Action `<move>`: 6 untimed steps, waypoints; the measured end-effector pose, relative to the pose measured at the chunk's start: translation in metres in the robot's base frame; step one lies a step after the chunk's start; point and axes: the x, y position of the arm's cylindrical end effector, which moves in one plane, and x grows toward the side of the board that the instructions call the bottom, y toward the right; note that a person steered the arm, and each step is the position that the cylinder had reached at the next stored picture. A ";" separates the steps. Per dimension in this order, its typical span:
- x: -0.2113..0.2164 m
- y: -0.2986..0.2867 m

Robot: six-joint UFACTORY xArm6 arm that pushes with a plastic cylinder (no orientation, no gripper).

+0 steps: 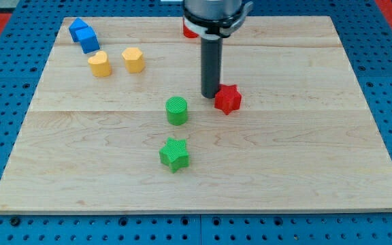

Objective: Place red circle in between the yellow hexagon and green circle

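A red block, probably the red circle, shows at the view's top, mostly hidden behind the arm. The green circle stands near the board's middle. Two yellow blocks lie at the upper left: the right one looks like the hexagon, and the left one has a shape I cannot make out. My tip is down on the board, just left of a red star and up and to the right of the green circle.
A green star lies below the green circle. Two blue blocks sit together at the board's top left corner. The wooden board rests on a blue pegboard surface.
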 end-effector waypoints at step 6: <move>-0.196 0.011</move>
